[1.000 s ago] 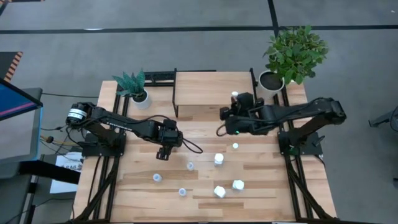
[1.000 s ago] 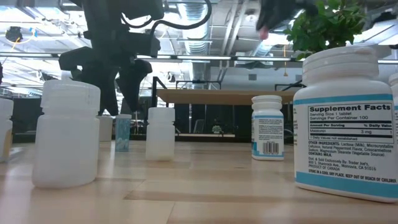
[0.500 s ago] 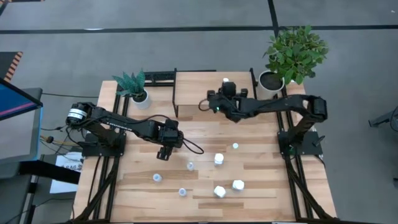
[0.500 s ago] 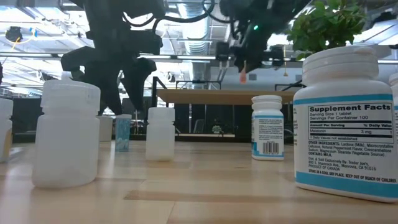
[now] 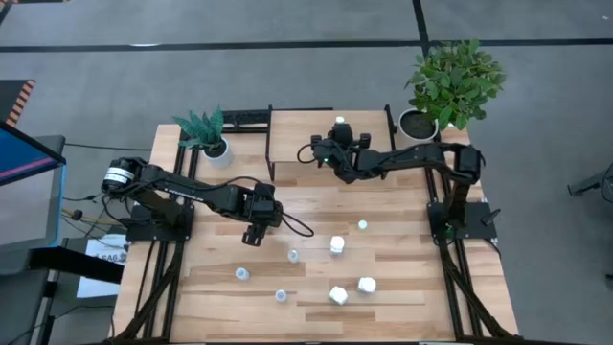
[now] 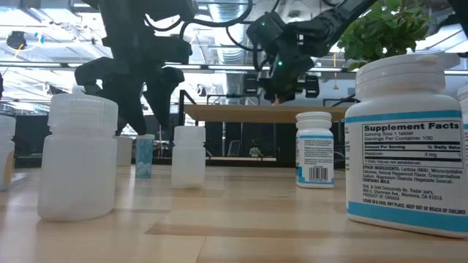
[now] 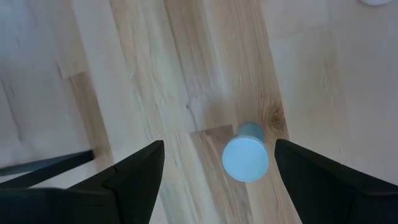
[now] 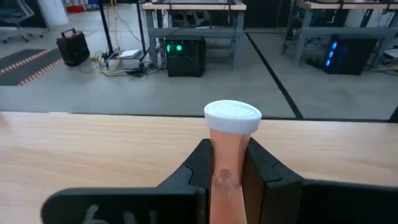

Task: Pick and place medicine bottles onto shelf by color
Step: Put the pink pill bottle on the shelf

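Observation:
My right gripper (image 5: 339, 132) is over the back of the shelf (image 5: 297, 134), shut on a bottle (image 5: 340, 123) with a white cap. In the right wrist view this bottle (image 8: 229, 146) has a pale orange body and stands upright between my fingers (image 8: 267, 171), above the shelf top (image 8: 93, 143). In the low view the right gripper (image 6: 281, 82) hangs just above the shelf (image 6: 241, 112). My left gripper (image 5: 251, 233) is open over a pale blue-capped bottle (image 7: 245, 158) standing on the table, also seen in the low view (image 6: 144, 155). Several more bottles stand at the table's front, such as one (image 5: 337, 244).
A small potted plant (image 5: 213, 139) stands left of the shelf and a large one (image 5: 450, 81) at the back right corner. In the low view, a big labelled bottle (image 6: 406, 146), a smaller labelled one (image 6: 314, 150) and plain white ones (image 6: 78, 157) stand close.
My right arm has carried the bottle from the shelf's right end leftward and back, over the shelf top. The left arm has stayed in place.

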`<action>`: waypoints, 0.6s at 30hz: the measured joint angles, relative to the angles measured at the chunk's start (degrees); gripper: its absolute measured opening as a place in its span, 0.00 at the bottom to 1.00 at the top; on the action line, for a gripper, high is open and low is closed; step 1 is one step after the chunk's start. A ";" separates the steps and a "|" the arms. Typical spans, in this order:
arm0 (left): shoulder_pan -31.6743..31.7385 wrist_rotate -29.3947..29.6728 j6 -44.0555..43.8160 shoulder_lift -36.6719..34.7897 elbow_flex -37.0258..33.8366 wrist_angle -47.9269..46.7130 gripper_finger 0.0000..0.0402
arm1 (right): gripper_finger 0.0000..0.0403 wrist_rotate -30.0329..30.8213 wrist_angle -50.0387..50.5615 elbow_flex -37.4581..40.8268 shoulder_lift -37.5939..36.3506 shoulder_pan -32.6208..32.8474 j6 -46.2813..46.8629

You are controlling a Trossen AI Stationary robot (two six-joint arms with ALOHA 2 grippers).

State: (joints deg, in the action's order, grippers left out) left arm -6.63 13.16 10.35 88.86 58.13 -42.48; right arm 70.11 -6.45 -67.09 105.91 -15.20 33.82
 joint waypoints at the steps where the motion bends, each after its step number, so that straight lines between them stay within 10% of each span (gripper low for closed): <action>1: 0.00 0.11 0.00 0.00 0.00 -0.02 0.73 | 0.14 0.56 -0.86 -0.06 0.26 0.13 0.06; 18: 0.00 0.40 2.73 0.00 0.00 0.07 0.73 | 0.14 1.76 -2.78 -0.02 0.30 0.80 -3.78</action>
State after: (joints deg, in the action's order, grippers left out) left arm -6.63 13.56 13.08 88.86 58.13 -42.41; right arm 71.87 -9.23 -67.11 106.21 -14.40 30.04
